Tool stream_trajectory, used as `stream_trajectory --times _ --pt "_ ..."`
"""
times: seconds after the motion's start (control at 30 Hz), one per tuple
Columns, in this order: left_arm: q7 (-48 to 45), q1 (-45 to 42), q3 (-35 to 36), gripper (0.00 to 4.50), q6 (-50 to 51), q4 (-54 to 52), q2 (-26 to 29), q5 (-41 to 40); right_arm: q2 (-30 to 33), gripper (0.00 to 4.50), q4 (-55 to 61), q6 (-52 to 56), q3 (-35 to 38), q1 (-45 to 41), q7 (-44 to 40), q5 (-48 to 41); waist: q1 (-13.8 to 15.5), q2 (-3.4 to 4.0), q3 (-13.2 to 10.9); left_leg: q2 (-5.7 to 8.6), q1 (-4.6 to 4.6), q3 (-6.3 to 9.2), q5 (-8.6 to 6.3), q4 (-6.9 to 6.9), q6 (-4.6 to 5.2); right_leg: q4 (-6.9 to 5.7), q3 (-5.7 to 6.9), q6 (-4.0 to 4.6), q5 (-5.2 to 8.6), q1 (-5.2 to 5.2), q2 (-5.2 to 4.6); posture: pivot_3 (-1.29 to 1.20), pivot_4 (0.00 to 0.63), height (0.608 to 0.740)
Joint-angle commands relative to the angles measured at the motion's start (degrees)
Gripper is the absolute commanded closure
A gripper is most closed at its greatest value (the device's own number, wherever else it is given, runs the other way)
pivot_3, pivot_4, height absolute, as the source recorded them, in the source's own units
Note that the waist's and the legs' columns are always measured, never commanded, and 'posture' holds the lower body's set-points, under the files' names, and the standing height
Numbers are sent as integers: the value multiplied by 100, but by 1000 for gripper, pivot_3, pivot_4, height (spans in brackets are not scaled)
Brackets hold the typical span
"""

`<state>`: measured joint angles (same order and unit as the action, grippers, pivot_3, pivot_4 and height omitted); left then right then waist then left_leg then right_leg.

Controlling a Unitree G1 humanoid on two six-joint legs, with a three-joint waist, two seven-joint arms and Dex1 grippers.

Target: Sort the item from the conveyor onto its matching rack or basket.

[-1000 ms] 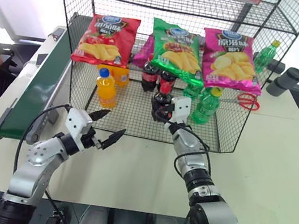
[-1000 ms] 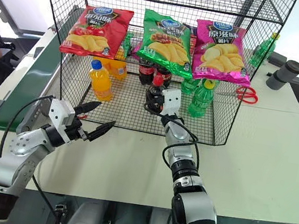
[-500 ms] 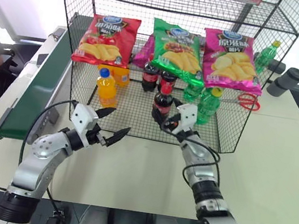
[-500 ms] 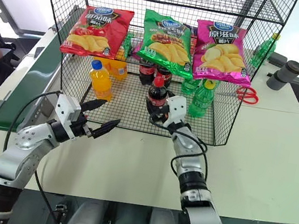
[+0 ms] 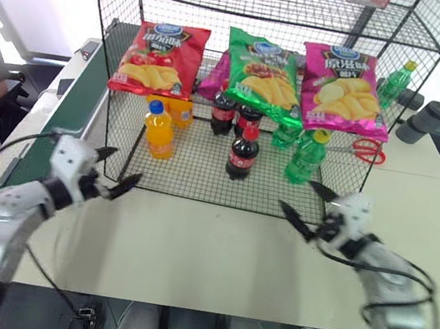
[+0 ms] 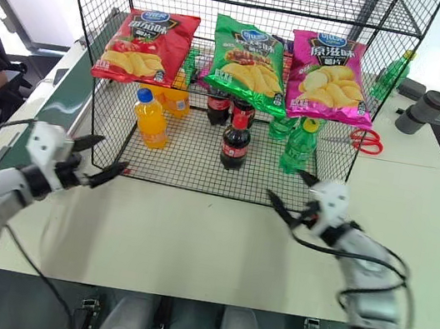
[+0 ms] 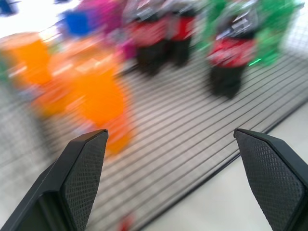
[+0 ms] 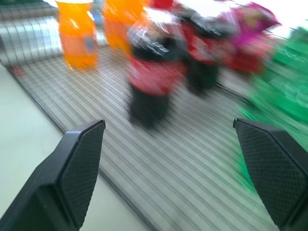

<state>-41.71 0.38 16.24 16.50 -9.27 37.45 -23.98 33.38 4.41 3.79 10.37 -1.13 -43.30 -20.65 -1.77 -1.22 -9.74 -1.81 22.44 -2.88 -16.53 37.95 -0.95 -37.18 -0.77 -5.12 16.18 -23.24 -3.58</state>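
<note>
The small plastic cola bottle with the red cap [image 5: 244,153] stands upright on the mesh floor of the large black wire-grid shelving cage [image 5: 200,182], near the front middle. Behind it stand two more cola bottles [image 5: 234,118]. To its left stands the orange-drink bottle [image 5: 160,131]; to its right, the green bottle [image 5: 306,156]. Three crisp bags [image 5: 262,72] hang above them (side by side). The long dark green conveyor belt [image 5: 63,132] runs along the cage's left side.

Pale table [image 5: 214,248]: wire rack [image 5: 199,186] at 12 o'clock, conveyor [image 5: 60,134] at 9, scissors [image 5: 366,150] at 2.
</note>
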Motion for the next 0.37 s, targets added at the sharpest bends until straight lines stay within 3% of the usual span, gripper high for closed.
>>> stream_trajectory --times 0.03,0.37 --pt "-268 117 300 0 -78 98 173 -140 344 63 454 347 543 185 -214 -479 -6 0 0 0 -2 0 0 0 0 -1 0 5 2 2 0 0 150 740" --pt "-528 239 351 0 -365 399 159 -65 600 63 682 792 879 386 -320 -694 85 2 1 -2 -2 0 0 0 0 3 -1 20 9 0 -5 0 150 740"
